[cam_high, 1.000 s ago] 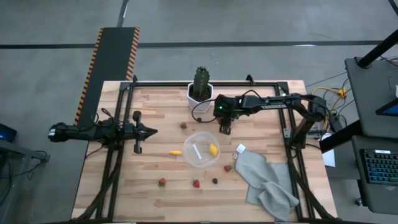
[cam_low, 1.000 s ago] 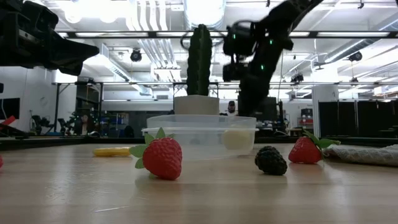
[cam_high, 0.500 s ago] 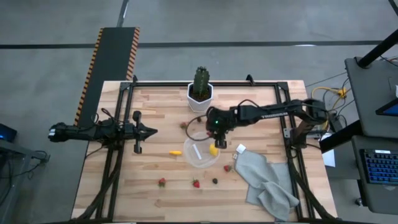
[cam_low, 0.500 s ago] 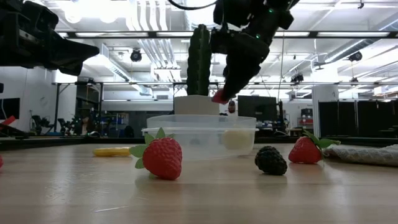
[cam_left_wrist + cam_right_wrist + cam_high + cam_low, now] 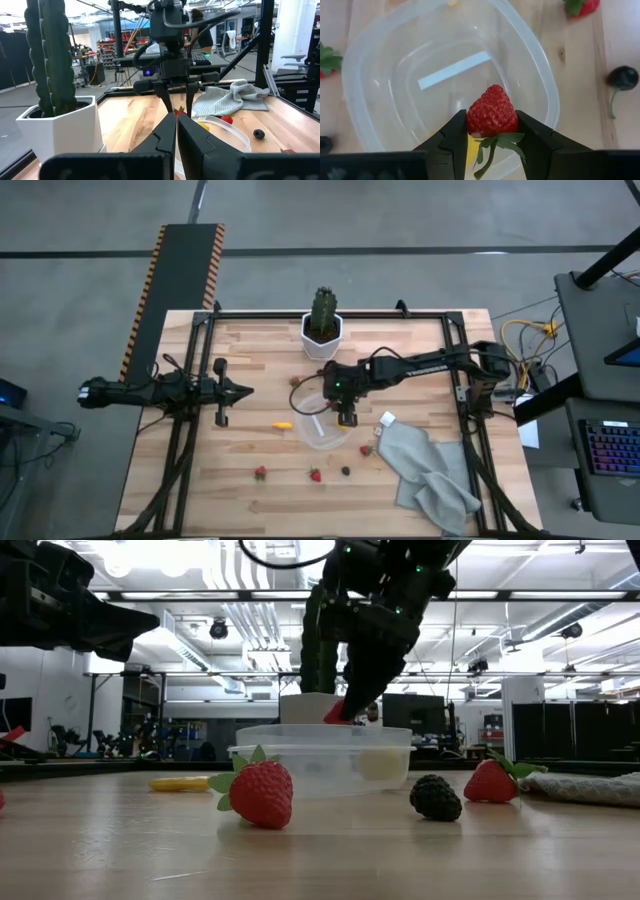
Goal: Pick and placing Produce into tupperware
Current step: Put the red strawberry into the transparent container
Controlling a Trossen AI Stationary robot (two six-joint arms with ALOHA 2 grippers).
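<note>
My right gripper point(image 5: 345, 416) hangs over the round clear tupperware point(image 5: 316, 432), shut on a red strawberry point(image 5: 491, 115), which the low view shows just above the rim point(image 5: 320, 730). A yellow lemon point(image 5: 378, 762) lies inside the tupperware. Other produce rests on the wood: strawberries point(image 5: 260, 473) point(image 5: 316, 475) point(image 5: 367, 449), a dark berry point(image 5: 346, 471) and a small yellow piece point(image 5: 283, 424). My left gripper point(image 5: 243, 391) waits shut, above the table's left side. My right gripper pinches the strawberry by its two sides point(image 5: 472, 120) between its fingers point(image 5: 527, 132), near the leafy end. The fingers come from above, pointing down. The strawberry is lifted clear over the open tupperware, with its tip pointing away from the gripper.
A tall green cactus point(image 5: 322, 310) in a white hexagonal pot point(image 5: 322, 340) stands just beyond the tupperware. One more strawberry point(image 5: 296, 381) lies beside the pot. A crumpled grey cloth point(image 5: 425, 470) covers the table's near right part. A black metal frame point(image 5: 330, 313) edges the table.
My right gripper has moved from beside the cactus pot toward the table's near and left edges, until it came over the tupperware. It has stayed at about the same height, still holding the strawberry.
</note>
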